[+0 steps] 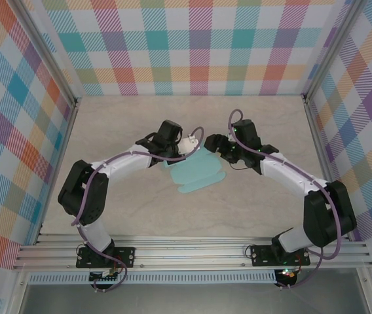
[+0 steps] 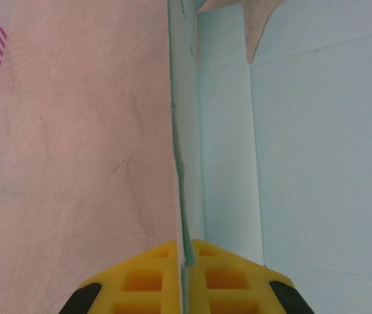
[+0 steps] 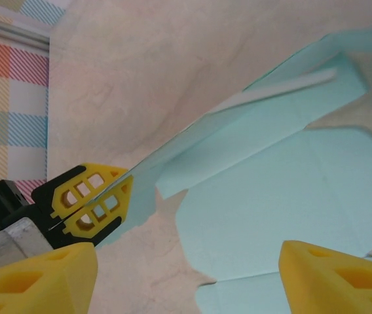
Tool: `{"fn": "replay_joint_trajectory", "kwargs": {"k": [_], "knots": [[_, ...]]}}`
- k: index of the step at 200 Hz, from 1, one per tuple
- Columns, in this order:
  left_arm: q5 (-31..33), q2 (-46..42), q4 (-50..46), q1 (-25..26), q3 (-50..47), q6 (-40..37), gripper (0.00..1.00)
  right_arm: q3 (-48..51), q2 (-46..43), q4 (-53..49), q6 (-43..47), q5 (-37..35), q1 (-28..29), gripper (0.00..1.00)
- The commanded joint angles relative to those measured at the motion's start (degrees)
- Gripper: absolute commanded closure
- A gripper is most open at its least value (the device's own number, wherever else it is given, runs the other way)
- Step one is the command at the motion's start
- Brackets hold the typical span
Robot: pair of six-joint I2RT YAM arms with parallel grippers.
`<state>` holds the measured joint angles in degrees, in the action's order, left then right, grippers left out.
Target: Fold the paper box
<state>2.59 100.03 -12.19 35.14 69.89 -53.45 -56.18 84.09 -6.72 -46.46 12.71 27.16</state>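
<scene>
Paper box [image 1: 199,171] is gripped by one raised flap [image 3: 251,127], edge-on, in the closed left gripper [image 2: 185,261]. The right gripper [image 3: 186,258] is spread open above the sheet, which lies flat on the table [image 1: 133,209]. The flap should be held upright while the neighbouring crease is pressed.

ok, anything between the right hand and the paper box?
Nothing visible. The open right hand faces the paper box directly; the left hand pinches its raised flap off to the side.
</scene>
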Motion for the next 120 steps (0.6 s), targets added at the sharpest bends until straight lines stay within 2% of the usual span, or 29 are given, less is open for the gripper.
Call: {"fn": "replay_joint_trajectory", "kwargs": {"k": [1, 91, 120], "knots": [[1.63, 1.48, -1.75, 0.72, -1.02, -1.44, 0.98, -1.48, 1.82, 4.48, -4.57, 1.08, 1.57, 0.24], [1.81, -0.92, -0.66, 0.47, -3.13, -1.83, 0.96, -9.15, 13.07, 6.05, -6.32, -2.74, 0.48, 0.27], [0.80, -2.13, -0.78, -0.23, -3.61, -1.76, 0.96, -9.83, 15.13, 6.59, -6.89, -2.49, -1.03, 0.36]]}}
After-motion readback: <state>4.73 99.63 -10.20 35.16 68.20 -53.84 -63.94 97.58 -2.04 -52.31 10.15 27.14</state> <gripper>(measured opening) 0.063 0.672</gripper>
